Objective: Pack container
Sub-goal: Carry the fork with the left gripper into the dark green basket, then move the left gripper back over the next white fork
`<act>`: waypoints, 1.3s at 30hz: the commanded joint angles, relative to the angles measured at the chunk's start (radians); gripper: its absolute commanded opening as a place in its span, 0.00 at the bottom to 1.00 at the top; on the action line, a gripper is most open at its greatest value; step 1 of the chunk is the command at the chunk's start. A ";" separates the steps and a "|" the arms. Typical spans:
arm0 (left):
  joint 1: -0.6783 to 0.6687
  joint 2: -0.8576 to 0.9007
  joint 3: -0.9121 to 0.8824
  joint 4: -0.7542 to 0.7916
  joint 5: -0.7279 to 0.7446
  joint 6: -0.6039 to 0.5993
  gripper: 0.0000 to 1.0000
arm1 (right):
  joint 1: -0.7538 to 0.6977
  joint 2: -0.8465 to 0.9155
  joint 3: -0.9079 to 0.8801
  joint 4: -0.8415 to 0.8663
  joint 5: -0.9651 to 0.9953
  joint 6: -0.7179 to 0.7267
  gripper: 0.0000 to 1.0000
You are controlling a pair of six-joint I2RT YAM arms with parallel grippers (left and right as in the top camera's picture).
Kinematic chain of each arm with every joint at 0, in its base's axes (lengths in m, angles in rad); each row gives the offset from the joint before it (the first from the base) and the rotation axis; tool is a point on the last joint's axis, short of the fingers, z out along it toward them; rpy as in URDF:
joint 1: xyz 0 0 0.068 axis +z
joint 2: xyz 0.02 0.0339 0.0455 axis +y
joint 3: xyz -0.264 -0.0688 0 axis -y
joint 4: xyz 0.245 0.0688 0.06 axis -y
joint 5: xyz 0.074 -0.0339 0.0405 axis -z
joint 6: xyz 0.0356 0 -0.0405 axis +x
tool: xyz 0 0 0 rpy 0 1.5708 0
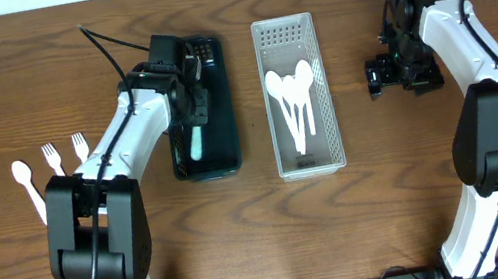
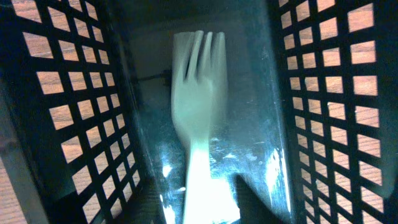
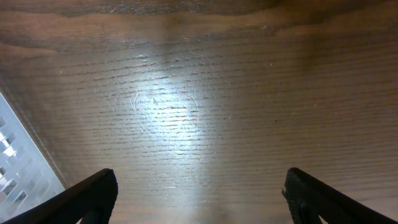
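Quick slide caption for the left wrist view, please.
White fork, tines pointing away from the camera, inside the black lattice bin, wood table visible through its walls.

white fork (image 2: 198, 93) in black lattice-walled bin (image 2: 81, 112), brown woodgrain table (image 3: 199, 93).

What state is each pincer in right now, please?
Left pincer: above the fork in the black basket; partly open.
Right pincer: open, holding nothing, above the table.
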 commanded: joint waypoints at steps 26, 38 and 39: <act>0.440 -0.308 0.114 -0.327 -0.150 -0.055 0.97 | -0.003 0.006 -0.003 -0.002 0.003 -0.017 0.89; 0.490 -0.027 0.061 -0.314 -0.132 -0.006 0.97 | -0.003 0.006 -0.003 -0.002 0.003 -0.017 0.90; 0.490 -0.006 0.061 -0.310 -0.132 -0.003 0.97 | -0.003 0.006 -0.003 -0.003 0.003 -0.017 0.89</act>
